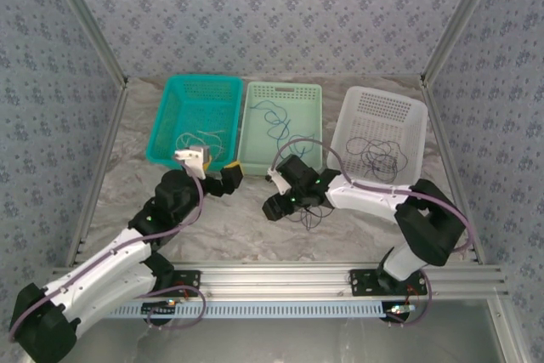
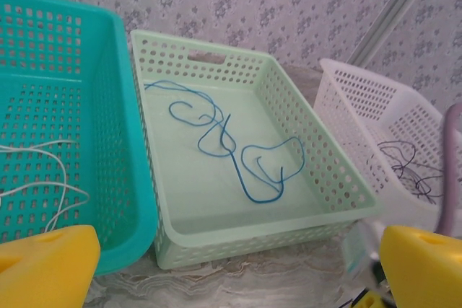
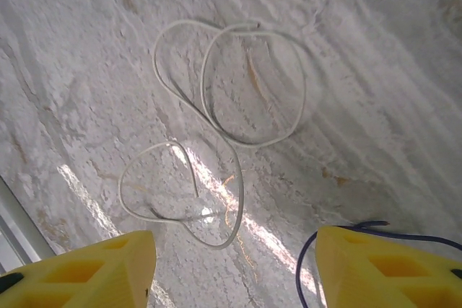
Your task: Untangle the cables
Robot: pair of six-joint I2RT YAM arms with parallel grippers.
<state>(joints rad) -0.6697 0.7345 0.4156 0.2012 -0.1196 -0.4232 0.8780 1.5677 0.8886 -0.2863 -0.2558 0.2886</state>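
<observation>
Loops of whitish cable [image 3: 238, 28] lie on table [image 3: 375, 70] beyond right gripper [image 3: 234, 265], fingers spread wide; dark cable [image 3: 361, 224] beside one finger. Blue cable [image 2: 238, 171] in green basket [image 2: 216, 247] ahead of left gripper [image 2: 238, 265], fingers parted.

I get soft, even light from above in the top view, with only faint shadows on the table [image 1: 221, 235]; the picture is slightly grainy. In the right wrist view a bright diagonal streak of glare crosses the marbled surface and washes out part of the whitish cable [image 3: 253, 143]. The yellow fingers [image 2: 43, 265] of the left gripper [image 2: 234, 268] and of the right gripper [image 3: 234, 268] sit blurred along my lower edges.
</observation>
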